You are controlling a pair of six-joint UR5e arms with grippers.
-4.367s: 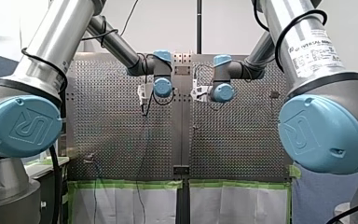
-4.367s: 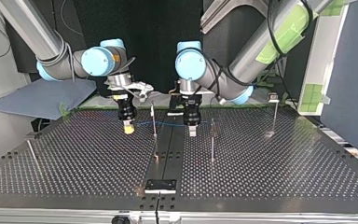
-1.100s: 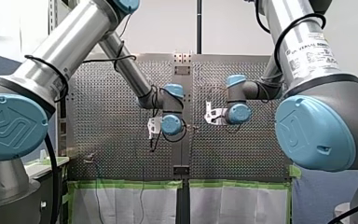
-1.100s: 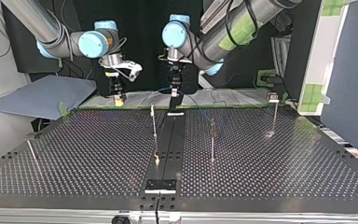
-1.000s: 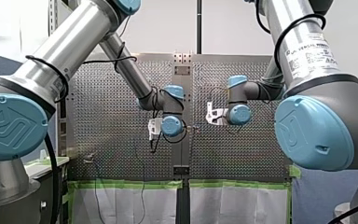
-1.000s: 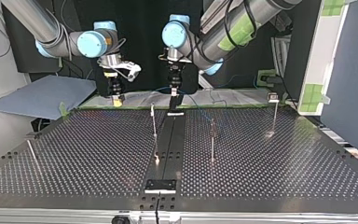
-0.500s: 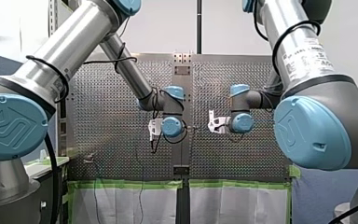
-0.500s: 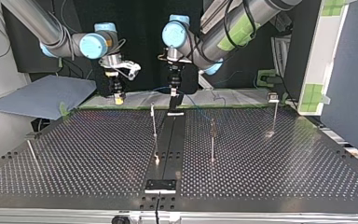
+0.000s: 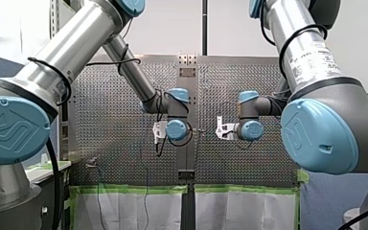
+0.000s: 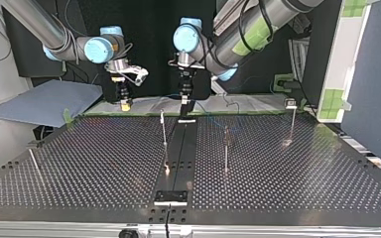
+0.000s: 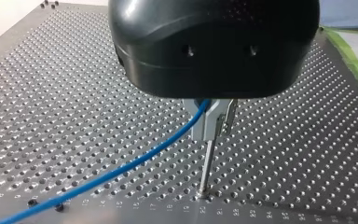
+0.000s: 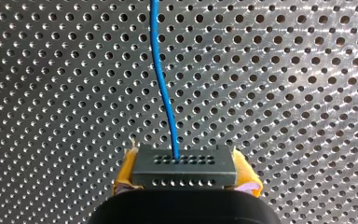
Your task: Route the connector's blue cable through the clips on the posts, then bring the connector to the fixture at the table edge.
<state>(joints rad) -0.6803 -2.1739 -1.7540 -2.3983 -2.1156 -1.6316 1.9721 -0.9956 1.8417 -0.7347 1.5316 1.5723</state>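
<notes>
In the right wrist view my right gripper is shut on the dark grey connector, clamped between yellow pads. The blue cable leaves the connector and runs ahead over the perforated table. In the left wrist view my left gripper is shut on the blue cable, right above a thin post. In the top view my right gripper and my left gripper both hang over the table's far edge, apart from each other.
Thin posts stand on the table in the top view: one near the middle, one right of it, one at the far right. A black fixture sits at the near edge. A blue-grey cloth lies at the left.
In the front view my right arm's wrist has moved to the right and down. My left arm has also moved down. Both grips are unchanged.
</notes>
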